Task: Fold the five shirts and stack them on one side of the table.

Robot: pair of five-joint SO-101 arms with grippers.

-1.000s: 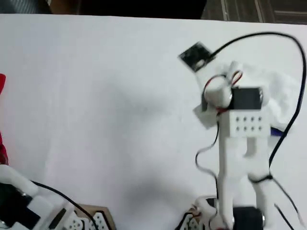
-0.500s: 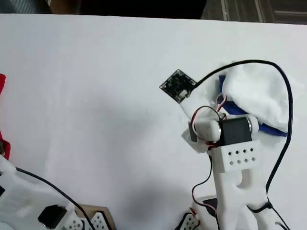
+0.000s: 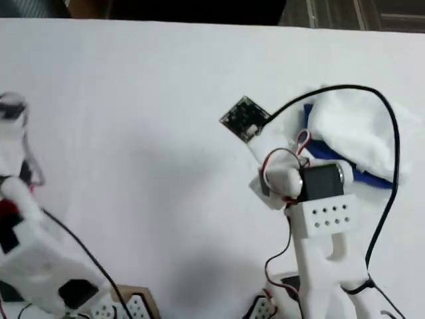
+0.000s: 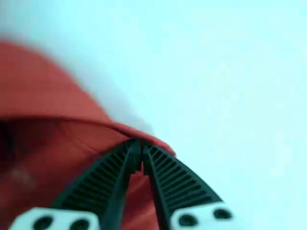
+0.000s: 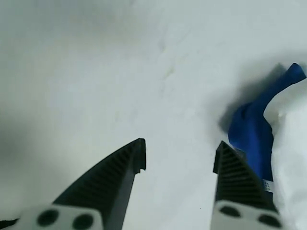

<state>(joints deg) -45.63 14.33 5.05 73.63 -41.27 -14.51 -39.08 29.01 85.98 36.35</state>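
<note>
The left arm [image 3: 26, 252] is located at the near left edge of the table [image 3: 146, 100]. The left gripper [image 4: 138, 155] is clenched, with its jaws brought together on the folded edge of the red shirt [image 4: 43, 96]. The red cloth is seen beneath and beside the jaws, with the white table surface beyond it.

The right arm [image 3: 325, 219] is located at the near right of the table, and a black cable [image 3: 392, 133] is looped from it over the cloth behind. The right gripper [image 5: 178, 155] is released: its jaws are held well apart above bare table surface, and nothing is held between them. The blue shirt [image 5: 254, 129] is found just beside one jaw, crumpled on the table.

Farther back on the right side, the white shirt [image 3: 358, 129] is piled loosely on top of the blue shirt [image 3: 325, 151], of which a strip is exposed along the near edge. Neither shirt is folded.
</note>
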